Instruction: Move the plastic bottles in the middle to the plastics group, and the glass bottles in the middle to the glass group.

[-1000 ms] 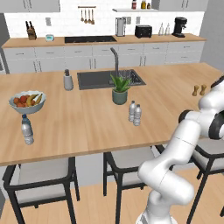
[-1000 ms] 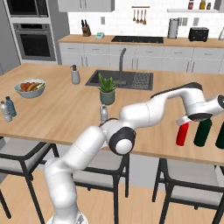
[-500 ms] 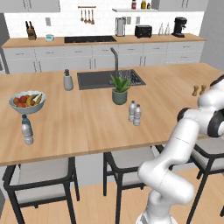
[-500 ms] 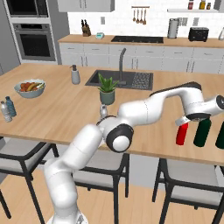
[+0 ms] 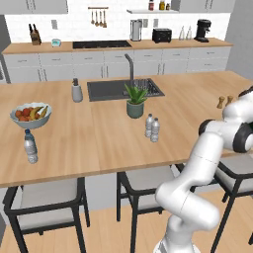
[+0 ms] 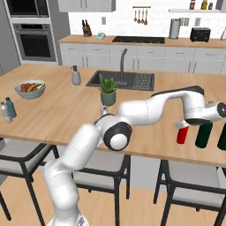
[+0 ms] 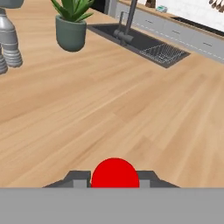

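1. Gripper (image 6: 183, 125) sits at the far right of the wooden island counter (image 6: 66, 110), fingers pinched on the neck of the slim red glass bottle with narrow neck (image 6: 182, 134); in the hand view the red cap (image 7: 115, 173) fills the gap between the two dark fingertips (image 7: 74, 178).
2. Red bottle stands upright near the counter's front edge, just left of a dark green glass bottle (image 6: 204, 134); a second dark green shape (image 6: 222, 137) shows partly at the right frame edge. Cannot tell whether the red bottle's base rests on the counter or hangs just above it.
3. Judgement: the glass part looks almost done, since the red bottle is already beside the green group and only the release is left.
4. Two small clear ribbed plastic bottles with pale caps (image 5: 152, 128) are in the middle of the counter, touching or nearly so, just right of the potted green plant in a grey-green pot (image 5: 135, 100). Not yet moved.
5. Plastics group: clear water bottle with a blue bottle behind it at the near left, in front of the grey fruit bowl (image 5: 31, 115), well apart from the middle pair.
6. Judgement: roughly a third done; both plastic bottles need carrying across to the left.
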